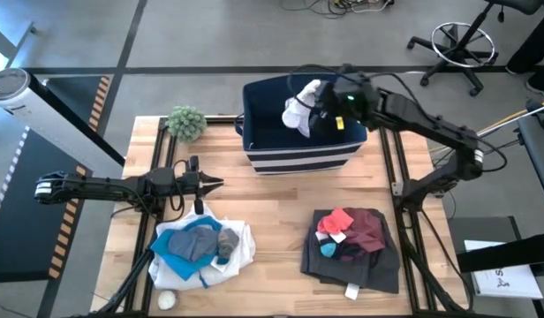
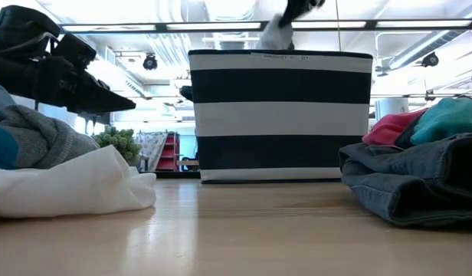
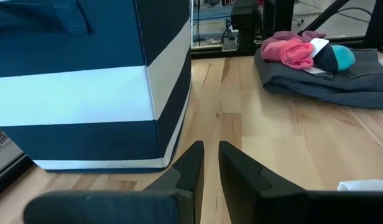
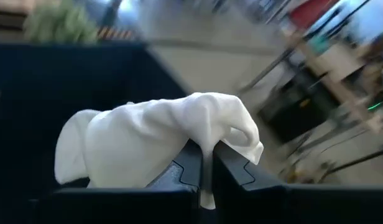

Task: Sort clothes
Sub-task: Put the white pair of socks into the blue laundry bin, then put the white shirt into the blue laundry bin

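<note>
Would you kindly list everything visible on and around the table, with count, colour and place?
Fabric bin: one, navy with white stripes, far middle of the table.
Spiky ball plant: one, green, far left corner.
Light pile: one, white, blue and grey garments, near left.
Dark pile: one, charcoal, maroon and red garments with a teal piece, near right.
Small white ball: one, near left edge.
White garment: one, held above the bin.
Left hand: shut, empty, above the table left of centre.
Right hand: shut on the white garment, over the bin.

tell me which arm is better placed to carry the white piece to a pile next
Right: its gripper is already shut on the small white piece above the bin. The left gripper sits empty near the light pile.
</note>
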### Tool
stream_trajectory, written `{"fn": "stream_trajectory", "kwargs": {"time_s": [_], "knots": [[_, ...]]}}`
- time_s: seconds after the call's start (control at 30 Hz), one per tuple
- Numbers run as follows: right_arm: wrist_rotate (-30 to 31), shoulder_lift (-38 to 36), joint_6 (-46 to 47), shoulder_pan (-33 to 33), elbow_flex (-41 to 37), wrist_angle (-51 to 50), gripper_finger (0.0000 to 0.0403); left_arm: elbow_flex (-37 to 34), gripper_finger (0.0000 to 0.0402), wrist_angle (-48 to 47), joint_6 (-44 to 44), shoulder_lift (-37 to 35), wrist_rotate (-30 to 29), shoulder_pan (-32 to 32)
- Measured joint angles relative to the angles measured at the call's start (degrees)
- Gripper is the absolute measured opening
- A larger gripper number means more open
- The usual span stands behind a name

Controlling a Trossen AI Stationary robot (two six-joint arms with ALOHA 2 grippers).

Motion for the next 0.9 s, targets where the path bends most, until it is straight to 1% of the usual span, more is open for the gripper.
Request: {"fn": "stream_trajectory", "kwargs": {"time_s": [0.13, 0.2, 0.27, 0.47, 0.53, 0.63, 0.7, 0.77, 0.83, 0.9], "knots": [[-8.43, 4.55, 4.41, -4.18, -0.07, -1.93, 0.0009, 0.00, 0.0036, 0.00, 0.88, -0.01, 0.00, 0.00], [-10.03, 6.72, 5.29, -5.47, -0.07, -2.32, 0.0022, 0.00, 0.0036, 0.00, 1.03, -0.01, 0.00, 0.00], [-9.96, 8.38, 5.17, -6.05, -0.07, -2.83, 0.0043, 0.00, 0.0036, -0.01, 1.04, 0.01, 0.01, 0.00], [-9.99, 10.83, 4.13, -5.92, 0.88, -3.87, 0.0133, 0.00, 0.0046, 0.02, 1.16, 0.01, 0.48, 0.02], [-9.69, 10.93, 4.13, -5.84, 2.36, -5.14, 0.0167, 0.36, 0.0056, -0.58, 1.99, 0.01, 1.01, 0.01], [-9.54, 10.51, 3.73, -5.76, 5.03, -7.57, 0.0215, 3.16, 0.0077, -3.58, 2.72, 0.48, 1.18, 0.02], [-9.64, 9.66, 3.41, -5.42, 6.62, -8.93, 0.0242, 6.20, 0.0094, -7.28, 2.75, 1.10, 2.65, 0.02], [-9.99, 8.05, 2.69, -4.72, 7.52, -9.98, 0.0261, 9.56, 0.0113, -11.22, 2.75, 2.14, 5.68, 0.00], [-10.68, 6.04, 2.31, -3.98, 7.76, -9.84, 0.0273, 13.30, 0.0132, -14.83, 2.61, 3.57, 8.47, 0.00], [-12.46, 4.01, 2.25, -2.99, 7.36, -9.90, 0.0277, 15.54, 0.0149, -14.77, 0.43, 5.21, 12.36, -0.05]]}}
